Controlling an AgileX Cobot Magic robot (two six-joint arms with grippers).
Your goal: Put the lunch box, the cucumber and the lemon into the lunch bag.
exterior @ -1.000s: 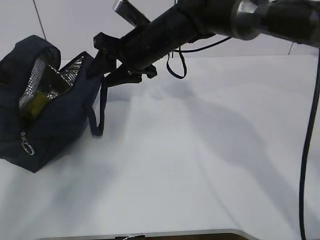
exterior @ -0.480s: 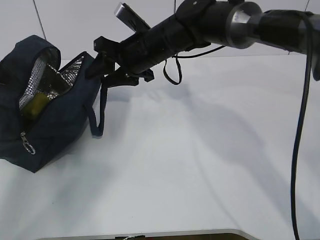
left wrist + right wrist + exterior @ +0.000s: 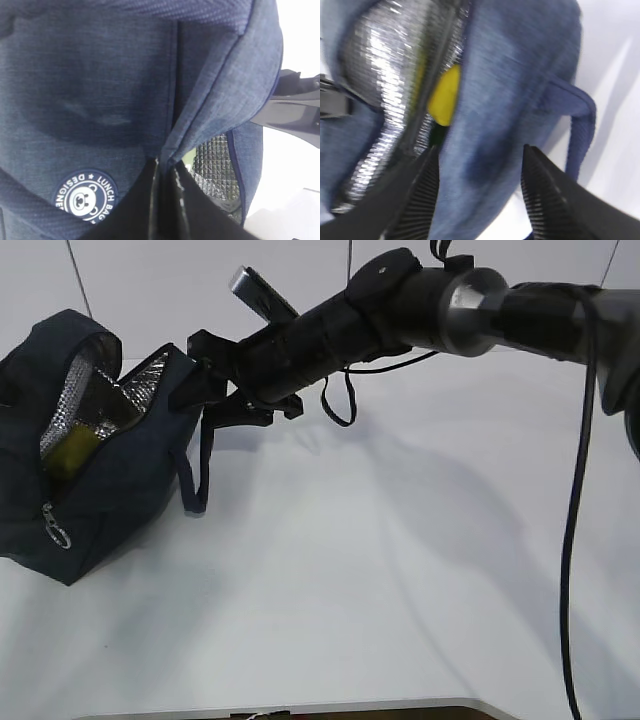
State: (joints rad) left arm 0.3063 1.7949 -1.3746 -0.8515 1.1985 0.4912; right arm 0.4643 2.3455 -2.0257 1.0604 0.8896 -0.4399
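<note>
The navy lunch bag (image 3: pixel 110 480) lies open at the left, its silver lining showing. Inside it I see a pale green panel that looks like the lunch box (image 3: pixel 98 408), with a yellowish shape below it. In the right wrist view the yellow lemon (image 3: pixel 444 95) sits inside the opening with a dark green bit under it, perhaps the cucumber. My right gripper (image 3: pixel 200 375) is open, and its jaws straddle the bag's side wall (image 3: pixel 480 150). My left gripper (image 3: pixel 165 167) is shut on a fold of the lunch bag's fabric (image 3: pixel 210 100), next to the white logo (image 3: pixel 85 195).
A bag handle (image 3: pixel 195 475) hangs down onto the white table (image 3: pixel 400 570). It also shows in the right wrist view (image 3: pixel 580 125). The zipper's ring pull (image 3: pixel 55 533) dangles at the bag's front. The right arm (image 3: pixel 420 305) spans the table's back.
The right arm has swung a little to the left and its wrist has shifted slightly. The gripper stays at the bag's rim. The bag has not moved.
</note>
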